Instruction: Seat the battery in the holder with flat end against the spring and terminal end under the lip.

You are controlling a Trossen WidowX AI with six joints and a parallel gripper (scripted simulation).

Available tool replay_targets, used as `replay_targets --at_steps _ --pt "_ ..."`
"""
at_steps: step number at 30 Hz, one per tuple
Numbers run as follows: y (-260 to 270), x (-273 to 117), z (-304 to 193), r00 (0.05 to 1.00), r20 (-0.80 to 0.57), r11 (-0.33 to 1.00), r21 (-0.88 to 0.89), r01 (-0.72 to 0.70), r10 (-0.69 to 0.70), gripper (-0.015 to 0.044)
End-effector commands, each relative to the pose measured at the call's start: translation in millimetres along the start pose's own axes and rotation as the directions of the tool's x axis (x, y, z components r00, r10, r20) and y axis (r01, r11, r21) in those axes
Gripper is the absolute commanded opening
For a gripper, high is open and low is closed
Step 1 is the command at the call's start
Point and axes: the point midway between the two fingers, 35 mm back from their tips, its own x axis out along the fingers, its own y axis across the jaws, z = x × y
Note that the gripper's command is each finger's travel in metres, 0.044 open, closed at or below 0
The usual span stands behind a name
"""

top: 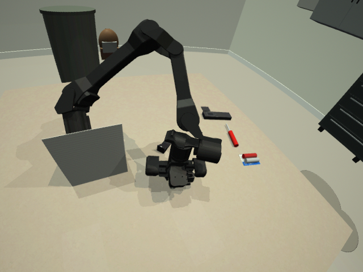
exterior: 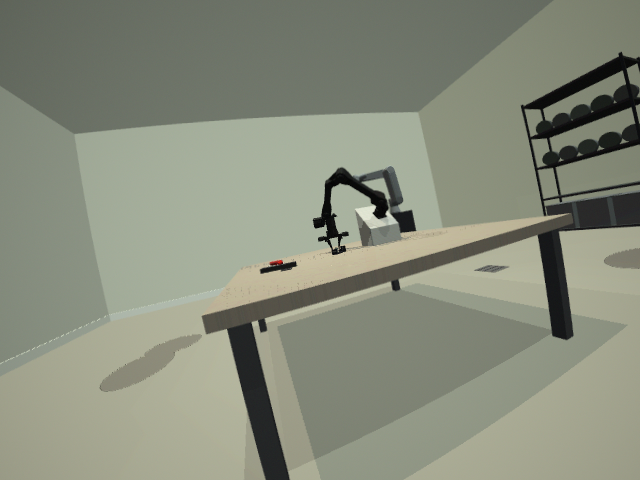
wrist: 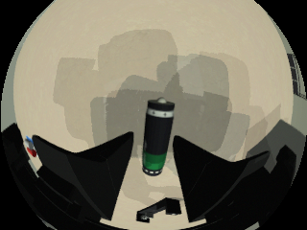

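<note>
The battery (wrist: 157,137) is a black cylinder with a green band. It lies flat on the table in the wrist view, its pale cap pointing away from the camera. My gripper (wrist: 153,138) is down at the table with one finger on each side of the battery. It is open, and a narrow gap shows on the left side. In the top view the gripper (top: 176,172) hides the battery. A small black holder (top: 162,147) lies just behind the gripper. It also shows in the wrist view (wrist: 157,209), close to the battery's near end.
A grey upright panel (top: 86,153) stands left of the gripper. To the right lie a flat black L-shaped piece (top: 216,113), a red-handled screwdriver (top: 232,137), and a red and a white cylinder on a blue-edged card (top: 249,158).
</note>
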Motion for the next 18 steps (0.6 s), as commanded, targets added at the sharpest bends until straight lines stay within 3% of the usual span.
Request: replay_targets --at_steps 1,12,18 --pt "-2.0 2.4 0.2 1.000 -0.004 1.000 0.007 0.005 -0.005 0.0115" --pt "-1.8 0.8 0.3 1.000 -0.004 1.000 0.007 0.005 -0.005 0.0065" --pt "-1.1 -46.6 1.1 1.000 -0.001 1.000 0.007 0.003 -0.003 0.0065"
